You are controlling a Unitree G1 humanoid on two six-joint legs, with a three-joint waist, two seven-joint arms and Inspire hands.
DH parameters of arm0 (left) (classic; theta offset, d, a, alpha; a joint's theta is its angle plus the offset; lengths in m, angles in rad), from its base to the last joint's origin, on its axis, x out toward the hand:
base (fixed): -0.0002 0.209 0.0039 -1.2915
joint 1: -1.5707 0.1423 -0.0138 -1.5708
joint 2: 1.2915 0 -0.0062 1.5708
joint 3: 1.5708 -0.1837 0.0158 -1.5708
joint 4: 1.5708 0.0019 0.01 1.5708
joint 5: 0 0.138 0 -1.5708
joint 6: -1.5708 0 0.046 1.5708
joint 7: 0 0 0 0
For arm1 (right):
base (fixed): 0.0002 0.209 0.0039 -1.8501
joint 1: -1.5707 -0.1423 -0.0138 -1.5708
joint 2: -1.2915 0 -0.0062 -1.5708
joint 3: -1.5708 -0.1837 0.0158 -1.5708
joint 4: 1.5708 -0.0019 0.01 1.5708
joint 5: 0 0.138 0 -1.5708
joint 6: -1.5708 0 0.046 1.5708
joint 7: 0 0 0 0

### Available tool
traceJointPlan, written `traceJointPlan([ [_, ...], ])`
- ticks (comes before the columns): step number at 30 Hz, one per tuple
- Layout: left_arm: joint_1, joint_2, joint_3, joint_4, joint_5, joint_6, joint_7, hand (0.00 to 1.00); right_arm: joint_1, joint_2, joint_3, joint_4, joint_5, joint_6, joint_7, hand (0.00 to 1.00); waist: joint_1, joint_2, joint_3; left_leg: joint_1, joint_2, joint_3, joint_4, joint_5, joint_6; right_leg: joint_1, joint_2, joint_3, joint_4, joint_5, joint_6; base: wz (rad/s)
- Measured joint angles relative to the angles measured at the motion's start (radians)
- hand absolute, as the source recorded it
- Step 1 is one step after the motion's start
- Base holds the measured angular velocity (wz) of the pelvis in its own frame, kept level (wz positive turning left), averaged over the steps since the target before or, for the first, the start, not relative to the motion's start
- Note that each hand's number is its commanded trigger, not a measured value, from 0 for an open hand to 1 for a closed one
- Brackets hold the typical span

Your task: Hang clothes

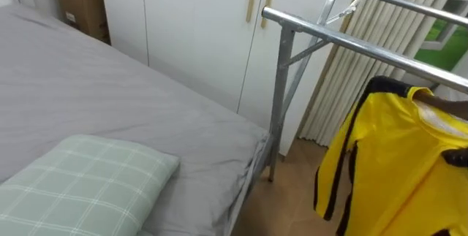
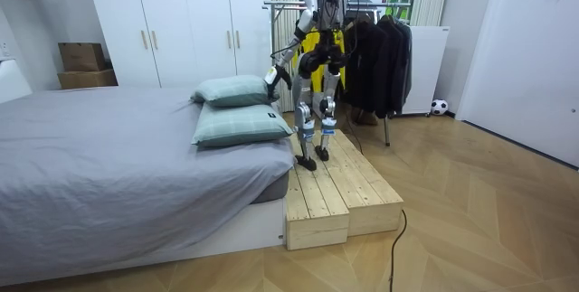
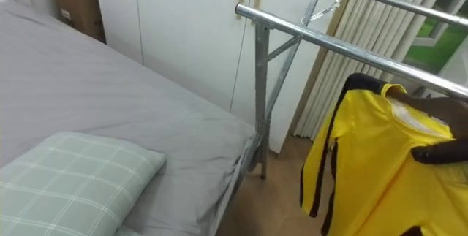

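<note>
The right robot hand [image 3: 442,153] grips the yellow shirt [image 3: 365,170] at its collar, just under the rack rail [image 3: 351,51]. Best to lift the collar clear above the rail, then lower it squarely.

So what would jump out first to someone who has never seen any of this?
The bright yellow shirt with black trim stands out most: it is held up at the right by the robot's right hand, just below the metal clothes rail. In the room view the robot stands on a wooden platform beside the grey bed, its left hand low near the green checked pillows.
</note>
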Motion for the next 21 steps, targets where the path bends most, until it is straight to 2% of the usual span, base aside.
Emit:
traceJointPlan([
  [4,0.008,0.000,0.000,-0.001,0.032,-0.004,0.001,0.00,0.007,0.000,-0.001,0.000,0.035,-0.001,0.006,1.00,-0.010,0.001,-0.0026,0.002,0.015,0.045,0.001,0.013,-0.010,0.013,-0.006,-0.041,-0.002,-0.015,-0.004,0.34],
  [6,0.013,0.000,0.000,-0.001,0.033,-0.004,0.000,0.00,0.041,0.000,-0.002,-0.001,0.092,-0.002,0.015,1.00,0.010,0.004,-0.0026,0.026,0.021,0.069,-0.014,0.018,-0.016,0.032,-0.006,-0.044,-0.002,-0.023,-0.006,0.08],
  [11,0.013,0.000,0.003,-0.016,0.036,-0.005,0.000,0.00,0.053,0.001,-0.006,-0.002,0.108,-0.006,0.031,1.00,0.016,0.021,-0.0035,0.026,0.024,0.066,-0.011,0.021,-0.022,0.040,-0.007,-0.064,0.000,-0.033,-0.007,0.10],
  [13,0.017,0.000,0.001,-0.023,0.036,-0.009,0.000,0.00,0.064,0.001,-0.009,-0.002,0.120,-0.013,0.036,1.00,0.018,0.031,0.0002,0.026,0.027,0.072,-0.010,0.022,-0.023,0.048,-0.006,-0.070,-0.001,-0.035,-0.008,0.11],
  [16,0.030,0.000,-0.003,-0.040,0.036,-0.011,0.000,0.00,0.069,0.001,-0.012,-0.002,0.145,-0.013,0.039,1.00,0.015,0.057,0.0013,0.026,0.029,0.076,-0.012,0.023,-0.025,0.051,-0.007,-0.077,-0.001,-0.036,-0.007,0.08],
  [18,0.029,0.000,-0.003,-0.051,0.037,-0.011,0.000,0.00,0.086,0.002,-0.013,-0.002,0.154,-0.023,0.041,1.00,0.014,0.072,-0.0016,0.023,0.029,0.076,-0.017,0.028,-0.026,0.051,-0.009,-0.088,-0.001,-0.037,-0.007,0.12],
  [21,0.024,0.000,-0.003,-0.058,0.038,-0.011,0.003,0.00,0.116,0.003,-0.015,-0.002,0.160,-0.025,0.047,1.00,0.013,0.074,-0.0029,0.025,0.028,0.085,-0.029,0.044,-0.029,0.046,-0.017,-0.103,0.000,-0.040,-0.008,0.18],
])
